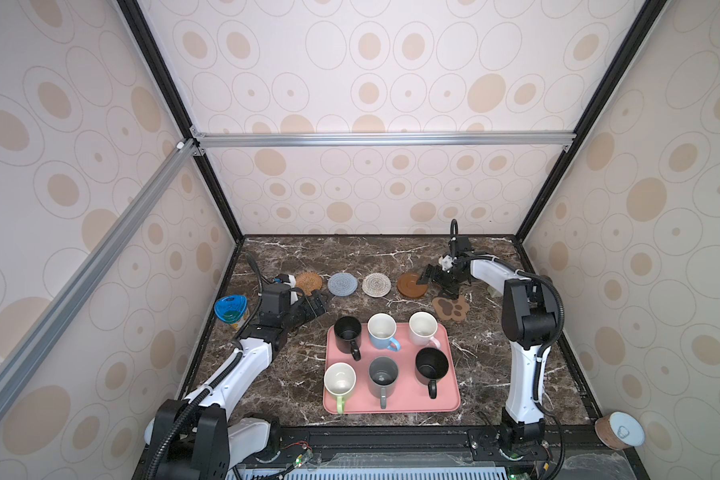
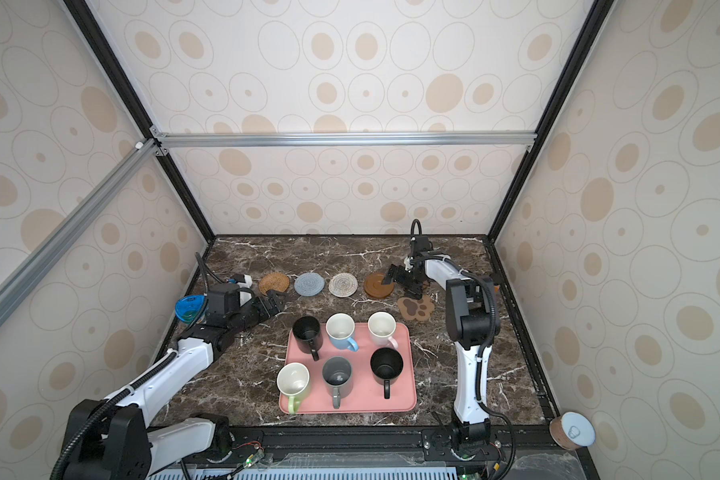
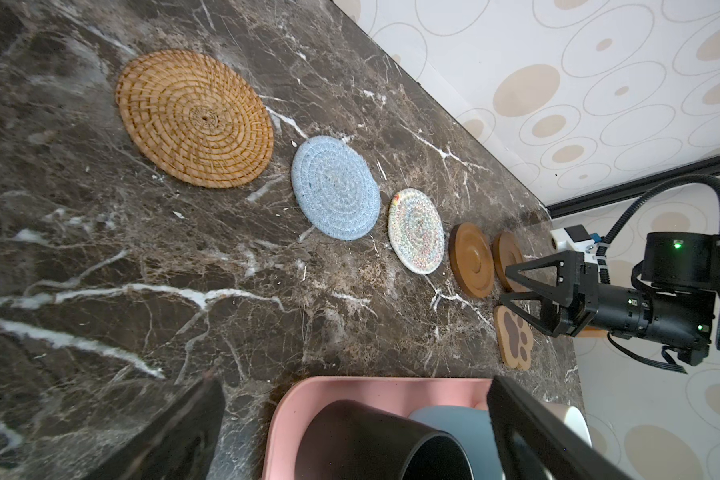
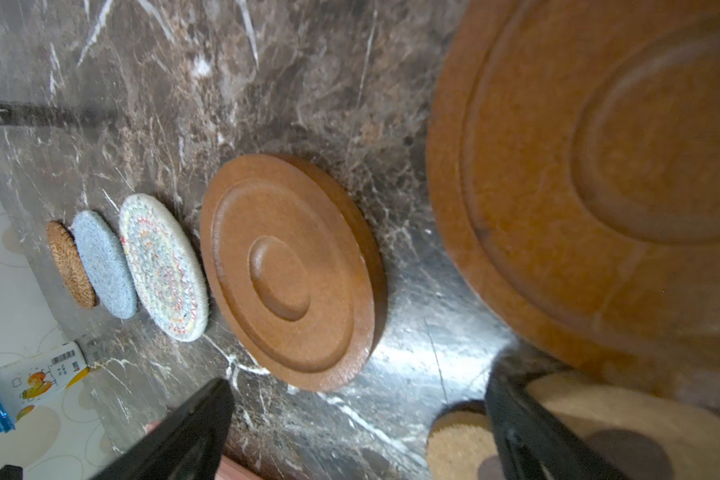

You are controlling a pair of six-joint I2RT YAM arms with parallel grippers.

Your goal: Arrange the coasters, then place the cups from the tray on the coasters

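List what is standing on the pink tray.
On the pink tray stand six upright mugs: back black mug, light blue mug, pale pink mug, light green mug, grey mug, front black mug. The tray floor beneath each is covered.

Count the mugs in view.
6, all on the pink tray. Far row: black mug, light blue mug, pale pink mug. Near row: light green mug, grey mug, second black mug. None looks hidden.
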